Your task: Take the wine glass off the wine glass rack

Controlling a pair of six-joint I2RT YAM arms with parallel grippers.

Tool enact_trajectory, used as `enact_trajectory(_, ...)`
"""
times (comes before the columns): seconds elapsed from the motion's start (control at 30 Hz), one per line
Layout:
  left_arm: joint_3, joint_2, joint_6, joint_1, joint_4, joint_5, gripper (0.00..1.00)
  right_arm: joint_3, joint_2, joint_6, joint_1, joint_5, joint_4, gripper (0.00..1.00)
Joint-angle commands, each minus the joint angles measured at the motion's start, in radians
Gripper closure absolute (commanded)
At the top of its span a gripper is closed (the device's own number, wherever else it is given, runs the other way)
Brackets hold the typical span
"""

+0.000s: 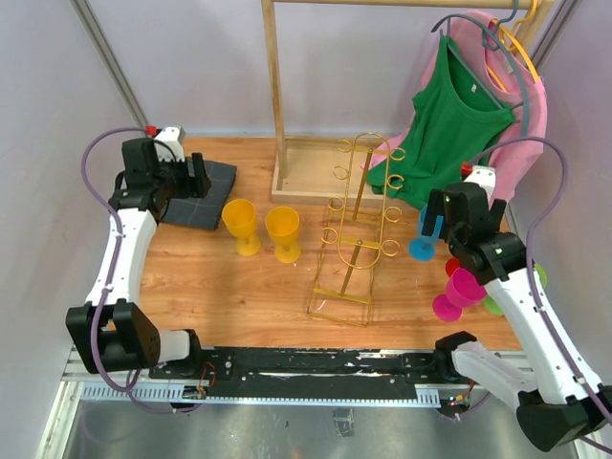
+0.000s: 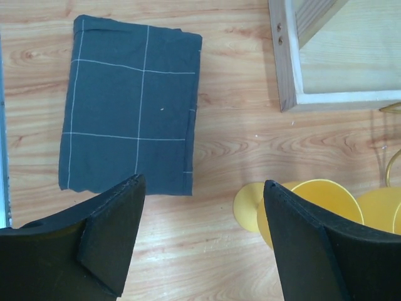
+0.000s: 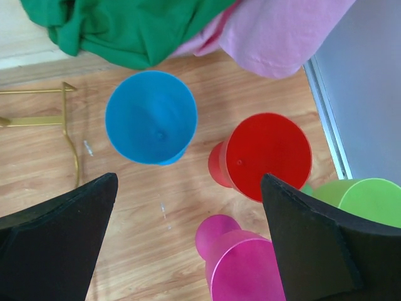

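Rack (image 1: 356,245) of thin gold wire, upright mid-table on its rectangular base. Blue wine glass (image 3: 151,117) off it, standing on the wood just to the rack's right, bowl up. Close above that glass, right gripper (image 3: 188,182), jaws spread wide, gripping nothing. Red glass (image 3: 268,164), magenta glass (image 3: 244,273) and green glass (image 3: 369,200) clustered further right. Behind them, green shirt (image 1: 448,120) and pink garment (image 1: 531,110) hanging from a wooden rail (image 1: 275,86). Left of the rack, two yellow glasses (image 1: 240,223) side by side on the table (image 1: 220,287). Beyond those, left gripper (image 2: 203,182), jaws likewise released, hovering beside a folded dark checked cloth (image 2: 128,103).
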Motion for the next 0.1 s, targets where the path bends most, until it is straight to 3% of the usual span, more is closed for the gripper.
enact_trajectory(0.0,-0.072,-0.062,-0.048,0.004,0.164,0.008,0.19,-0.05,0.007,0.028,-0.013,0.094,0.049,0.02)
enact_trajectory(0.07,-0.106,-0.075,-0.065,0.004,0.197,0.01,0.19,-0.062,0.009,0.026,-0.013,0.098,0.053,0.02)
